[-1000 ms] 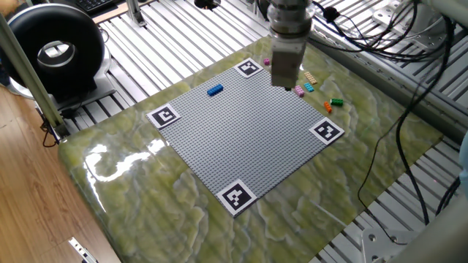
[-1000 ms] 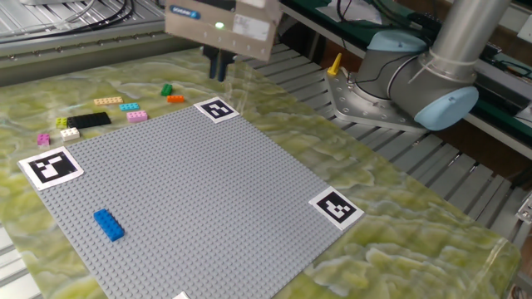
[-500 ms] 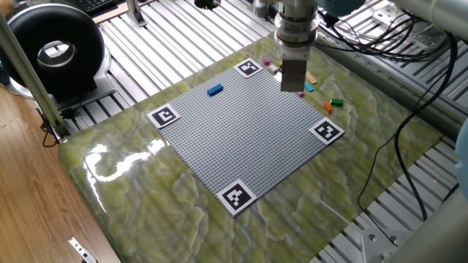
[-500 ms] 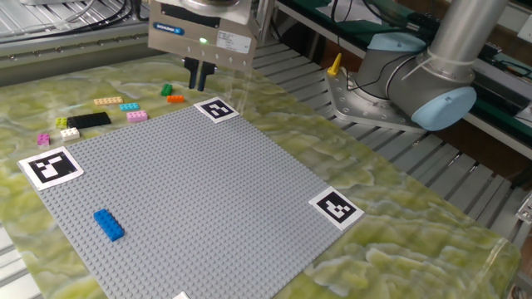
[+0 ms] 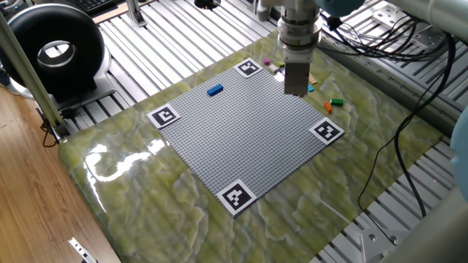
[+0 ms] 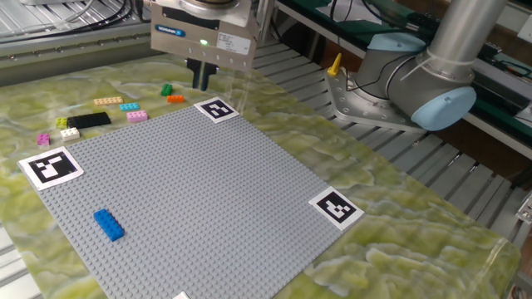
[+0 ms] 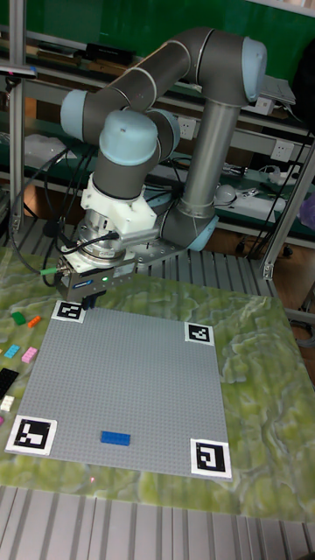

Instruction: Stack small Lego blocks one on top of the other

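Above the far edge of the large grey studded plastic baseplate point(image 6: 191, 199), my pincer point(image 6: 201, 80) hangs with both fingers pressed together, grasping nothing. On that baseplate lies the small bright blue plastic brick point(image 6: 108, 224); the small magenta-pink plastic brick point(image 6: 136, 115) rests just off its far edge.

UR5 arm point(image 7: 210, 114): silver-grey tubular links joined by pale blue rounded joint caps. Gripper point(image 6: 200, 81): grey metal boxy housing bearing a small blue label and a lit green indicator, a black cable alongside, ending in dark narrow jaws.
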Motion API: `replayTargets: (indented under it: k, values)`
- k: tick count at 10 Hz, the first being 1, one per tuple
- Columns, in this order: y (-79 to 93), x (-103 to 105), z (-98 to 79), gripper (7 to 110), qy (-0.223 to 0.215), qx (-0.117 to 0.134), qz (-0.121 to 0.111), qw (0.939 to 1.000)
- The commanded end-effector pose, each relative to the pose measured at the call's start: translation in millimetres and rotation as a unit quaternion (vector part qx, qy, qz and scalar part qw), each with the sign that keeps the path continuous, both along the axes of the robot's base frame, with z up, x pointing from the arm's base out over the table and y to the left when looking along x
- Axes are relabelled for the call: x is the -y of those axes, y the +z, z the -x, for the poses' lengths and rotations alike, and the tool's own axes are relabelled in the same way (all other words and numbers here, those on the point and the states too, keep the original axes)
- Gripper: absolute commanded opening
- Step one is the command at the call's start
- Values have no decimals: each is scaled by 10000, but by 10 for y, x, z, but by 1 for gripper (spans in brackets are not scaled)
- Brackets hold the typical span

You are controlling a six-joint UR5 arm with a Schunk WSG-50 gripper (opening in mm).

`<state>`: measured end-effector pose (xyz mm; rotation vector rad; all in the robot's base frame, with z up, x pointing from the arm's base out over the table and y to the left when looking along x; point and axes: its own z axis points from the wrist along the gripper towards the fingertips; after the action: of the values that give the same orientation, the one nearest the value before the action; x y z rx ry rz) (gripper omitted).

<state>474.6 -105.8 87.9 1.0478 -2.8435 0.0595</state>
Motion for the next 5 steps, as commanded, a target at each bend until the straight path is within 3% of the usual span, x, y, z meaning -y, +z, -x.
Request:
replayTargets:
  k: [1,2,3,4,5]
  values:
    - [-12,-94,-150,7,136,307,-306,9990]
    - [-21,-19,-173,7,356,416,-490,9973]
    - [-35,111,-172,7,511,489,-515,9962]
    - [-73,258,-145,22,626,507,-517,9954]
    - [-157,403,-136,22,734,551,-539,9943]
